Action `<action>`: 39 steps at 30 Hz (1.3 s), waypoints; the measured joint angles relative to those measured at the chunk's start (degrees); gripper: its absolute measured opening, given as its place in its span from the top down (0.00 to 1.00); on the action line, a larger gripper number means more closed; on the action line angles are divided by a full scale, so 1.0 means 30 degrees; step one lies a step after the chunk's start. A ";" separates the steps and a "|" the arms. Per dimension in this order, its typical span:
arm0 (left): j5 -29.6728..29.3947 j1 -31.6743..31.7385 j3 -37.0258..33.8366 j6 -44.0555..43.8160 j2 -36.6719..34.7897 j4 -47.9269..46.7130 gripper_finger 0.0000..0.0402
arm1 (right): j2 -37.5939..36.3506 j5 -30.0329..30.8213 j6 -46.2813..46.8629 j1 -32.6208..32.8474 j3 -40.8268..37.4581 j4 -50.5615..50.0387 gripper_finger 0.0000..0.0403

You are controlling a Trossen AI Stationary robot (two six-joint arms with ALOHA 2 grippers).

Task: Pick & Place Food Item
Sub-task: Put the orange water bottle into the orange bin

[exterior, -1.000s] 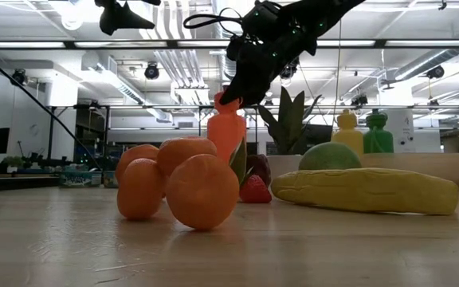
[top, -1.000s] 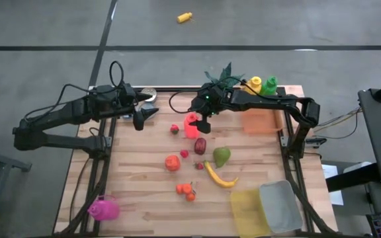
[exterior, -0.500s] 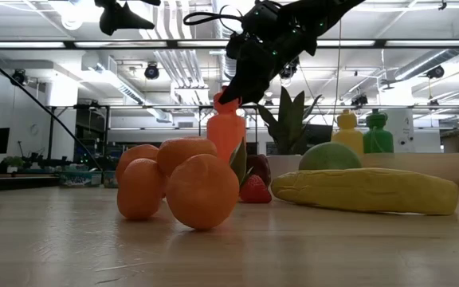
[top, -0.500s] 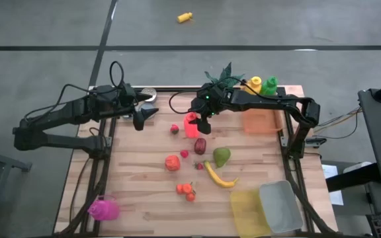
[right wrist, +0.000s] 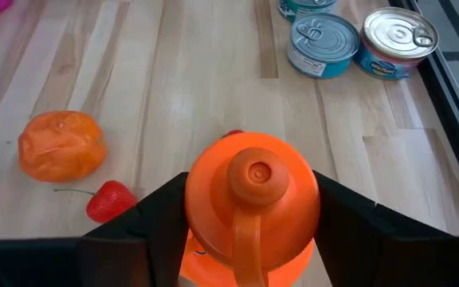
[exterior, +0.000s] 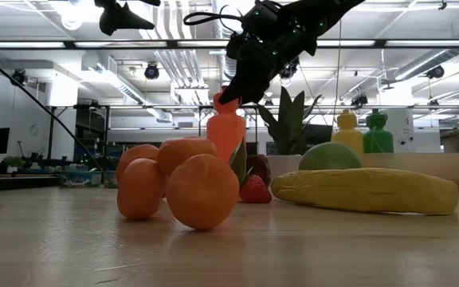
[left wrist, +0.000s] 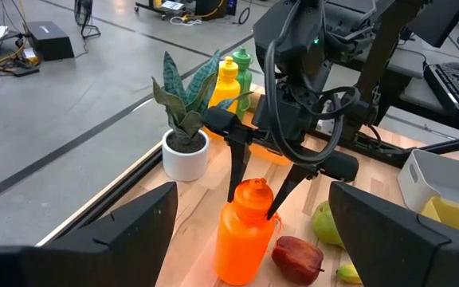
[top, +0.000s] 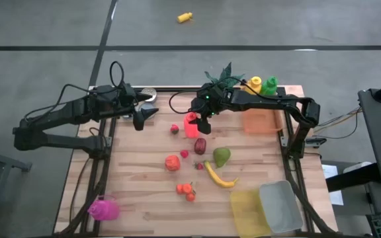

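Orange bottle (top: 192, 125) is seen standing upright on the wooden table (top: 137, 192), toward the far edge, near mid-width. It is straddled by the right gripper (top: 202, 119) from above: in the right wrist view the bottle (right wrist: 249, 209) sits between the two dark fingers (right wrist: 159, 219), one on each side of its neck and shoulder. In the left wrist view the fingertips are seen closed in at the cap (left wrist: 253, 194), touching or nearly so on both sides. Jaws are narrowed around the bottle neck; a firm clamp cannot be confirmed, and the bottle base appears to be on the table in the low view (exterior: 226, 137).

Left gripper (top: 139, 118) is held above the table's far-left area, well apart from the bottle, jaws spread wide, nothing between them.

Near the bottle: a dark red apple (top: 200, 145) just beside it on the near side, a green pear (top: 221, 157), a banana (top: 219, 177), a strawberry (right wrist: 110, 200) and an orange fruit (right wrist: 60, 146). Three tins (right wrist: 362, 35) are seen by the table's edge beyond the bottle in the right wrist view.
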 joint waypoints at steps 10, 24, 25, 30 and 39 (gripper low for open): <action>0.0003 -0.0004 0.0000 0.0004 0.0000 -0.0368 0.17 | -0.0488 -0.0146 0.0000 -0.0007 0.0000 0.0000 0.46; 0.0005 -0.0004 0.0000 -0.0001 0.0000 -0.0368 0.17 | -0.5144 0.3832 0.4297 -0.0015 0.0000 -0.3050 0.46; 0.0000 -0.0004 0.0000 0.0001 0.0000 -0.0360 0.17 | -0.5515 0.4377 0.4447 -0.0015 0.0000 -0.3656 0.46; 0.0000 0.0003 0.0000 0.0004 0.0000 -0.0368 0.17 | -0.7733 0.6315 0.6102 -0.0036 0.0006 -0.6517 0.46; 0.0000 0.0000 0.0000 0.0001 0.0000 -0.0368 0.17 | -1.1168 0.9793 0.8510 -0.0059 -0.0030 -1.0928 0.46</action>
